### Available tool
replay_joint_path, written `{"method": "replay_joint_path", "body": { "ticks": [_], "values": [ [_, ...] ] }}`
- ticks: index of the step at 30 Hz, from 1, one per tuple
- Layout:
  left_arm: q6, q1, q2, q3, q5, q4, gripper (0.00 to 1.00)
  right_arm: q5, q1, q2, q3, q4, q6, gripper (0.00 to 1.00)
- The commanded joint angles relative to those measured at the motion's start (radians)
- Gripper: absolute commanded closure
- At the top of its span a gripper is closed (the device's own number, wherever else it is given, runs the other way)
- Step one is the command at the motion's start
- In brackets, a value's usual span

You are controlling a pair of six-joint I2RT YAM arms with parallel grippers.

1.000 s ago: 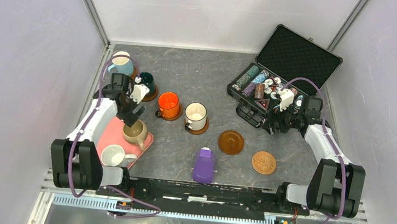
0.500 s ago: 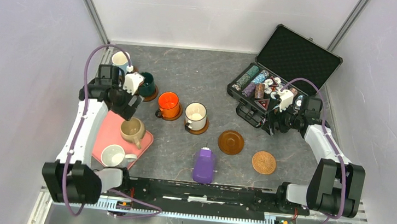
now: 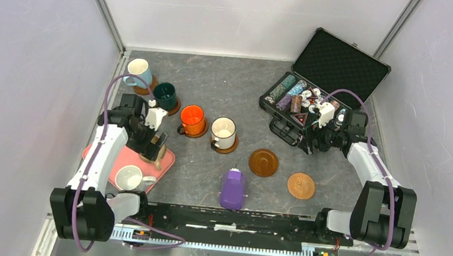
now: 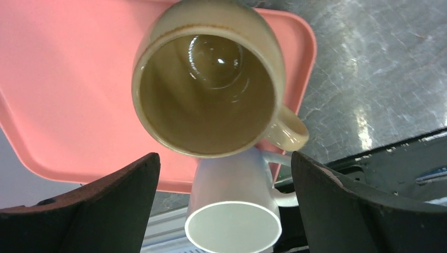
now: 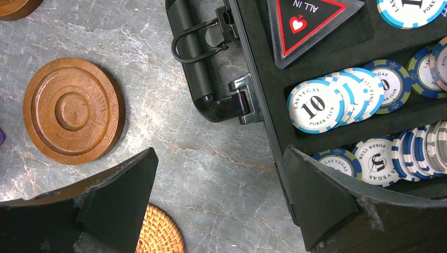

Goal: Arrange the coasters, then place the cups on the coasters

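Because two coasters have no cup yet, the left hand (image 3: 153, 142) hangs right over the beige mug (image 4: 205, 79) with its fingers spread wide and not touching it. I think it is getting ready to go down and pinch it. That mug stands on the pink tray (image 4: 63, 79) by the left edge of the table (image 3: 228, 84), just beside the white mug (image 3: 128, 177). I count six mugs. Two are on the tray, and four sit on coasters in a slanted row from the far left corner toward the middle: the light blue mug (image 3: 138, 69), dark green mug (image 3: 166, 93), orange mug (image 3: 192, 118) and cream mug (image 3: 223, 131). I count six coasters too, four under those mugs and two bare ones: a dark wooden coaster (image 5: 74, 110) and a woven coaster (image 3: 301, 185). The right hand (image 5: 219, 153) is spread wide too and holds nothing. It hangs by the edge of the poker chip case (image 3: 342, 64), maybe to be out of the way. One purple device (image 3: 233, 189) lies near the near edge.
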Motion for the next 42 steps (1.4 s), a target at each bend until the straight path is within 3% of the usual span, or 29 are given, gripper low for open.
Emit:
{"method": "replay_joint_path", "body": {
  "ticks": [1, 11, 14, 23, 31, 35, 42],
  "values": [
    [-0.107, -0.006, 0.011, -0.032, -0.076, 0.118, 0.00, -0.021, -0.005, 0.000, -0.007, 0.006, -0.007, 0.02],
    [-0.129, -0.007, 0.019, -0.055, -0.095, 0.211, 0.00, -0.021, -0.005, 0.006, -0.006, 0.004, -0.011, 0.02],
    [-0.125, -0.005, 0.039, -0.056, -0.158, 0.228, 0.00, -0.020, -0.005, 0.005, -0.005, 0.001, -0.015, 0.02],
    [-0.003, 0.037, 0.059, -0.034, -0.243, 0.282, 0.00, -0.022, -0.005, 0.000, -0.009, -0.005, -0.026, 0.02],
    [0.005, 0.125, 0.109, 0.049, -0.231, 0.278, 0.00, -0.029, -0.006, 0.001, -0.009, -0.011, -0.032, 0.02],
    [-0.065, 0.166, 0.103, 0.111, -0.136, 0.183, 0.00, -0.029, -0.007, 0.002, -0.011, -0.008, -0.034, 0.02],
    [-0.118, 0.167, 0.071, 0.070, -0.072, 0.164, 0.00, -0.035, -0.009, 0.006, -0.009, -0.008, -0.034, 0.02]
  ]
}}
